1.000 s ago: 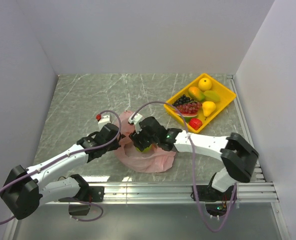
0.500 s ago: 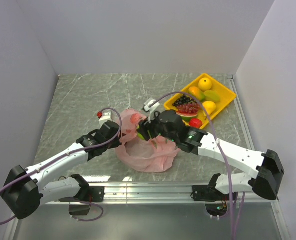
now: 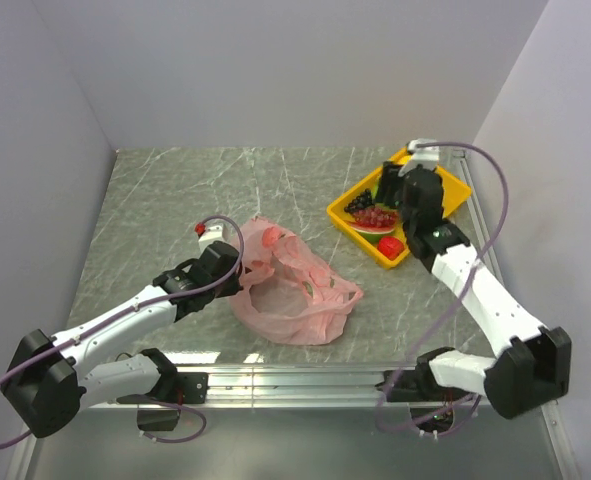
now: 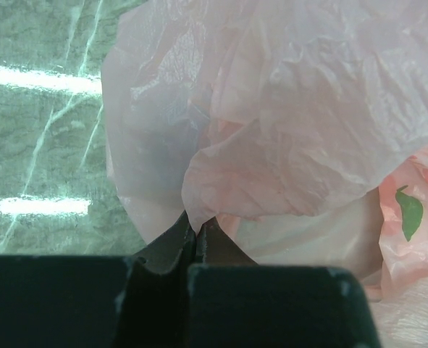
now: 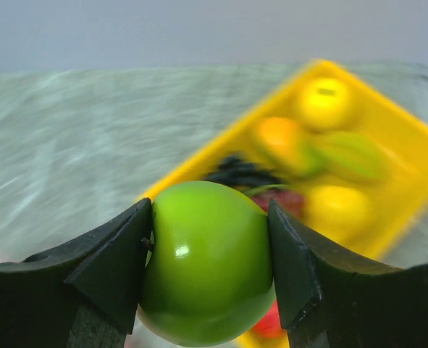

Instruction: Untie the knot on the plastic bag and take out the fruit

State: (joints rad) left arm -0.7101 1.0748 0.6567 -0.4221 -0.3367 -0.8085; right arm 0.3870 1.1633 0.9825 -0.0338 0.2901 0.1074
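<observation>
**Green apple in my right pincer, over the tray**

My right pincer (image 5: 210,272) is clamped on a green apple (image 5: 208,261), one finger pressed to each side of it. It hangs over the yellow tray (image 3: 464,187) at the far right of the desk (image 3: 175,200).

In the tray below, blurred in my wrist view, lie a round yellow citrus (image 5: 325,101), an orange-and-green mango (image 5: 282,141), a yellow pear (image 5: 338,210) and dark grapes (image 5: 235,171).

My left pincer (image 4: 197,233) is pressed together on a fold of the plastic bag (image 3: 295,295), gripping its left edge. The pink bag lies crumpled on the desk near the middle, toward the near side and well apart from the tray. Its mouth gapes upward and its thin film bunches loosely around the opening
</observation>
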